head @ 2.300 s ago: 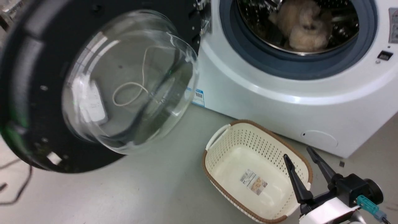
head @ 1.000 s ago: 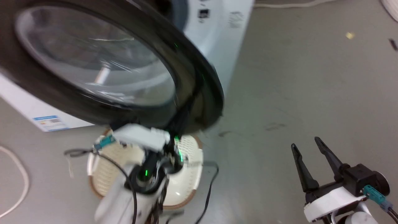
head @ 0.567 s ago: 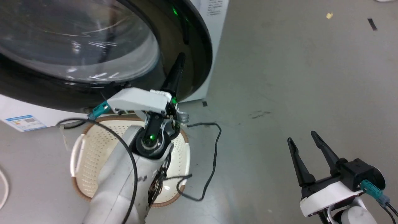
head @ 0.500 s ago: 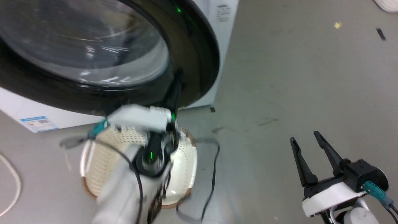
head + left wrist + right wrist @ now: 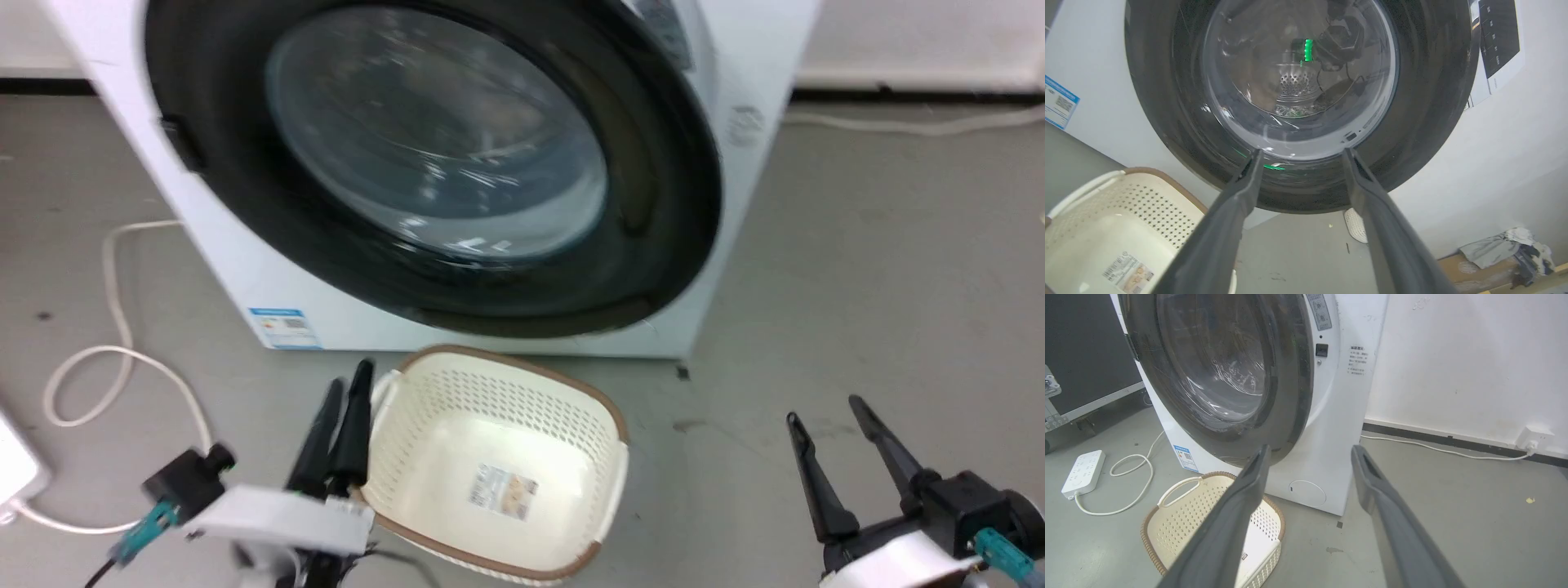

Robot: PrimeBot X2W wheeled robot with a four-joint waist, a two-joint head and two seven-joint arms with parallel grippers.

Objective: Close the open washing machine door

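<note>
White and boxy, the machine (image 5: 237, 261) stands on a grey floor (image 5: 857, 269) with the door (image 5: 433, 163) still ajar, a little off its front, black rim in front of the white face and the clear glass bulging inward; the latch has not caught. A blue sticker (image 5: 283, 327) sits at the lower front corner; a control panel (image 5: 1319, 310) shows at the upper edge in the right wrist view, where the door (image 5: 1216, 375) stands off the machine (image 5: 1339, 416).

Just in front of the machine lies a cream basket (image 5: 490, 388) with a brown rim, a label on its bottom. The left gripper (image 5: 347, 377) is low at the basket's left side, its fingers just beside the rim; contact cannot be judged. In the left wrist view the left gripper (image 5: 1302, 152) has its fingers spread and nothing between them, pointing up at the lower part of the door (image 5: 1298, 81), apart from it; the basket (image 5: 1126, 200) is at lower left.

The right gripper (image 5: 823, 410) hangs over bare floor, well right of the basket, fingers parted and empty; the right gripper (image 5: 1311, 448) faces the machine's right corner.

A white cable (image 5: 114, 269) loops on the floor at left; a power strip (image 5: 1084, 473) lies beside it.
</note>
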